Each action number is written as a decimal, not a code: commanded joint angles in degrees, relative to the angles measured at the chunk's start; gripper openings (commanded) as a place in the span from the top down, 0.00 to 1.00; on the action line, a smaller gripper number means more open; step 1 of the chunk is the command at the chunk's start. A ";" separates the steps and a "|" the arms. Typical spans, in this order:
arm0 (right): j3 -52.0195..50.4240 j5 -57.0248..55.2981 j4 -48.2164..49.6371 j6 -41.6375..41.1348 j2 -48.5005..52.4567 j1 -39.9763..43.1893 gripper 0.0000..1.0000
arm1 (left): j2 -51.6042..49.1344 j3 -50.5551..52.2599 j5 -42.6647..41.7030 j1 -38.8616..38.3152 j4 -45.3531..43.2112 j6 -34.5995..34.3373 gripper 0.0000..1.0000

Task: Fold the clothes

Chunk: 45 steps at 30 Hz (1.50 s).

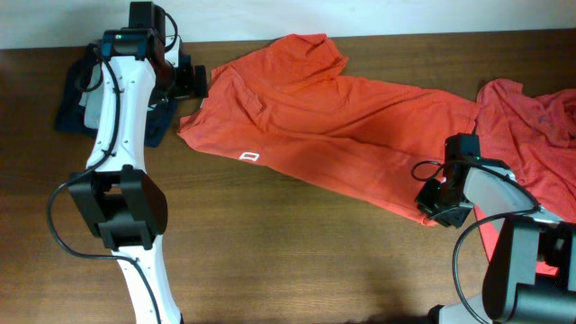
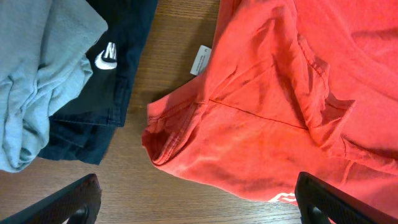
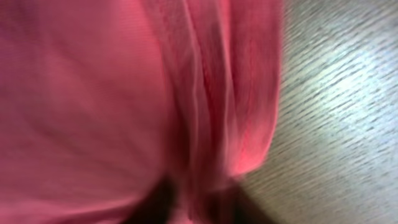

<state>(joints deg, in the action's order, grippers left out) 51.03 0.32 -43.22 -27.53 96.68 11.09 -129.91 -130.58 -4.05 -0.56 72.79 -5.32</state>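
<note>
Across the wooden table the orange-red T-shirt lies slantwise, soft creased cotton, with a second T-shirt crumpled at the right edge. My left pincer hangs wide and empty over its sleeve; my right pincer sits at the hem, though whether it grips I cannot tell. Catching only one thin layer could, I judge, drag the limp cloth into a bunch.

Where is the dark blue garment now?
The dark blue garment lies far left in the overhead view, under the left arm, left of the spread orange T-shirt.
</note>
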 commanded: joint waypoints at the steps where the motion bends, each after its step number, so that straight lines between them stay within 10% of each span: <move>1: -2.21 -1.29 -0.63 0.98 1.16 0.83 0.96 | -0.59 0.33 0.74 0.00 -0.13 1.11 0.01; 29: -1.11 -5.05 3.63 10.84 1.16 12.87 0.95 | -0.66 18.67 -6.21 -1.70 -1.38 -4.11 0.03; 38: 6.73 -1.49 -3.13 10.82 1.16 12.87 0.55 | -0.68 23.93 -2.73 -2.01 -6.56 -5.81 0.06; 45: 12.35 2.34 -4.33 11.08 1.16 12.87 0.46 | -0.68 28.52 -0.66 -2.01 -9.92 -5.97 0.38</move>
<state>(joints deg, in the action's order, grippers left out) 60.93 0.58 -47.07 -16.38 97.58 23.59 -129.99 -104.42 -6.09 -2.61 63.70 -10.81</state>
